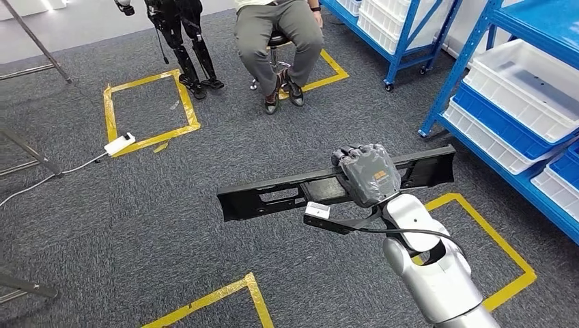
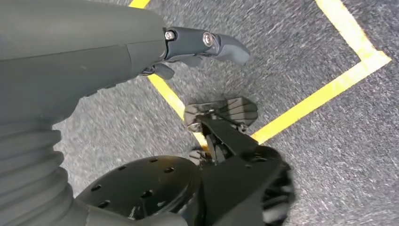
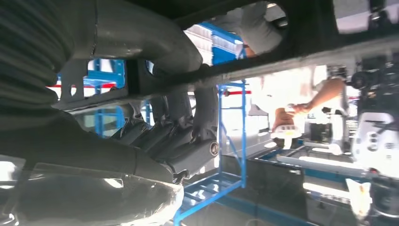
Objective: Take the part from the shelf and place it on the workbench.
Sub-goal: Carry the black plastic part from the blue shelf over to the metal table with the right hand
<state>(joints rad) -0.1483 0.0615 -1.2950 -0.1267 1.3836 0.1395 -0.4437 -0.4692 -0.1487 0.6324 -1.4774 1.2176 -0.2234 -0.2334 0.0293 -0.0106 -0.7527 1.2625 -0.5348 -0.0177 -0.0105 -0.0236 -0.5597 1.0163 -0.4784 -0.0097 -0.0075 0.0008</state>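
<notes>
The part is a long black plastic bar (image 1: 273, 195) with cut-outs, held level above the grey carpet in the head view. My right hand (image 1: 366, 174) grips it from above, right of its middle. In the right wrist view the bar (image 3: 282, 61) crosses the picture, and the right hand's fingers (image 3: 179, 141) curl around it. My left hand (image 2: 141, 52) hangs over the carpet with nothing in it, its fingertips (image 2: 221, 44) stretched out.
Blue shelves (image 1: 471, 82) with white trays (image 1: 526, 89) stand at the right. A person on a stool (image 1: 280, 37) sits ahead beside another dark robot's legs (image 1: 188, 48). Yellow tape squares (image 1: 147, 113) mark the carpet, with a white power strip (image 1: 119, 143) and cable at left.
</notes>
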